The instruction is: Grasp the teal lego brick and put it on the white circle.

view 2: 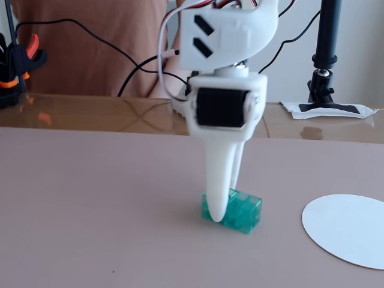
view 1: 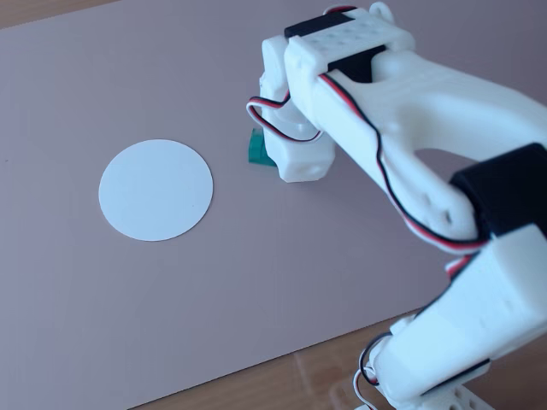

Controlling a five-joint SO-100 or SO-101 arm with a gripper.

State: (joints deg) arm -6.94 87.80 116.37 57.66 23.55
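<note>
I find the white two-finger gripper (view 2: 219,213) set nose-down at the centre of the low front fixed view, its tips reaching the mat level; I judge this posture chosen so the fingers can close across the brick from above. The small translucent teal-green studded plastic brick (view 2: 242,211) rests on the flat pinkish-brown mat (view 2: 96,204), lower centre of that view, and the near finger covers its left end. A second finger shows close behind the first, but whether the brick sits between them or merely alongside I cannot tell, nor can I say whether the pincer is released or clenched. In the high fixed view the wrist block hides the fingers entirely; only a sliver of the brick (view 1: 255,149) shows at the block's left edge, upper centre of frame. The flat plain white round paper disc (view 1: 155,190) lies bare at centre left there, well apart from the brick, and at lower right in the front view (view 2: 348,229), cut by the frame edge. I judge the grasp step in hand, delivery not yet begun.
</note>
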